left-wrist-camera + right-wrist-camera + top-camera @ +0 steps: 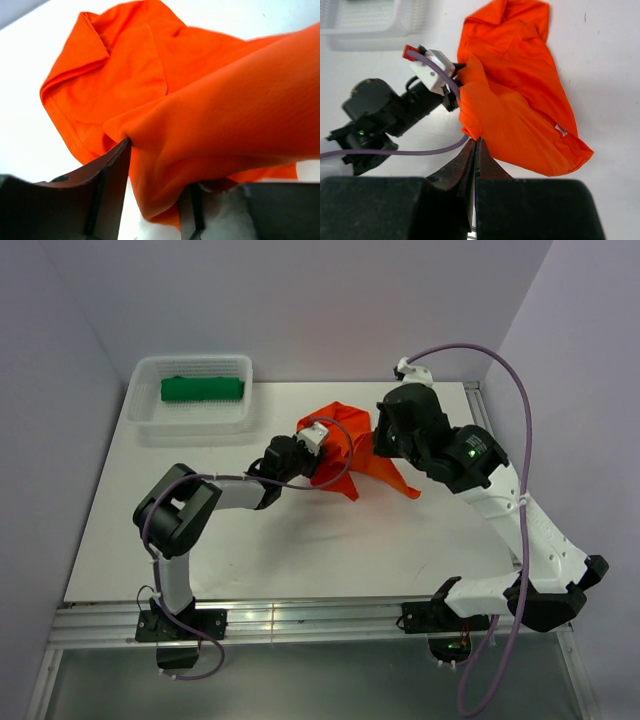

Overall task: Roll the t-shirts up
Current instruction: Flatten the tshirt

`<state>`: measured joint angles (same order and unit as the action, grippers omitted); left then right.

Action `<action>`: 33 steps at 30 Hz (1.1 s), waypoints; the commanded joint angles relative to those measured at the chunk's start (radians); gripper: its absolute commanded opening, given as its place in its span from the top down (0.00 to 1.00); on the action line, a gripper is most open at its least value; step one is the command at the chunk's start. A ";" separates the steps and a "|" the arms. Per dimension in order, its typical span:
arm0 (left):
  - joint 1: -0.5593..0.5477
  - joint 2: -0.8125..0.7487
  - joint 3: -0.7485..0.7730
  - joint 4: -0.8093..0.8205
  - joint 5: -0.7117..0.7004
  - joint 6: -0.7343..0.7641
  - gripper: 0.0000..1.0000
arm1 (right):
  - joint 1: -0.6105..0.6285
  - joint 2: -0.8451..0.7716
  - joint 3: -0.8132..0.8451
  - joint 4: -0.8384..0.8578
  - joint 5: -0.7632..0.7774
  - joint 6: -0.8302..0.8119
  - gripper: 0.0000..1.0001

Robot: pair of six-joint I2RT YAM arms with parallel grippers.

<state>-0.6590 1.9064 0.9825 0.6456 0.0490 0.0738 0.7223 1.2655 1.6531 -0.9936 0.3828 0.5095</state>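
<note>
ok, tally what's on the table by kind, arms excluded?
T-shirts: 2 (orange t-shirt, green t-shirt in the basket)
White mesh basket: 1
Total: 3

From above, the right hand (474, 146) is hidden under its own wrist over the orange t-shirt (515, 95), whose folds cover one fingertip of the left hand (157, 167) (cloth there blurs and runs off the right edge), while the basket (365, 20) beyond the t-shirt is fully in view.
</note>
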 commanded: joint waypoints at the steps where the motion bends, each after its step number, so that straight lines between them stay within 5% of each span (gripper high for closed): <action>1: -0.004 0.019 0.058 -0.021 -0.043 -0.037 0.56 | -0.020 -0.029 0.138 0.006 -0.001 0.006 1.00; 5: -0.005 0.003 0.051 -0.029 -0.079 -0.031 0.58 | -0.030 0.036 0.331 -0.059 -0.010 -0.012 1.00; 10: -0.004 -0.015 0.082 -0.113 -0.156 0.003 0.82 | -0.037 0.106 0.542 -0.132 -0.008 -0.029 1.00; 12: -0.005 -0.052 0.059 -0.112 -0.141 0.020 1.00 | -0.049 0.120 0.569 -0.151 -0.015 -0.035 1.00; 15: -0.004 -0.116 -0.010 -0.115 -0.097 0.047 1.00 | -0.063 0.121 0.553 -0.140 -0.030 -0.039 1.00; 16: -0.005 -0.144 -0.021 -0.124 -0.087 0.056 0.96 | -0.067 0.106 0.509 -0.131 -0.036 -0.037 1.00; 17: -0.001 -0.158 -0.030 -0.150 -0.069 0.061 0.81 | -0.073 0.097 0.485 -0.119 -0.042 -0.035 1.00; 20: 0.028 -0.214 -0.064 -0.208 0.066 0.080 0.66 | -0.099 0.069 0.424 -0.083 -0.059 -0.032 1.00; 28: 0.144 -0.221 -0.044 -0.391 0.369 0.124 0.65 | -0.147 0.041 0.399 -0.079 -0.093 -0.045 1.00; 33: 0.154 -0.231 -0.036 -0.457 0.387 0.158 0.55 | -0.175 0.043 0.431 -0.094 -0.114 -0.055 1.00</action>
<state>-0.5003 1.6955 0.9108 0.2520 0.3519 0.1940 0.5652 1.3380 2.0392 -1.1210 0.2890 0.4767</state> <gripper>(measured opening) 0.430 0.008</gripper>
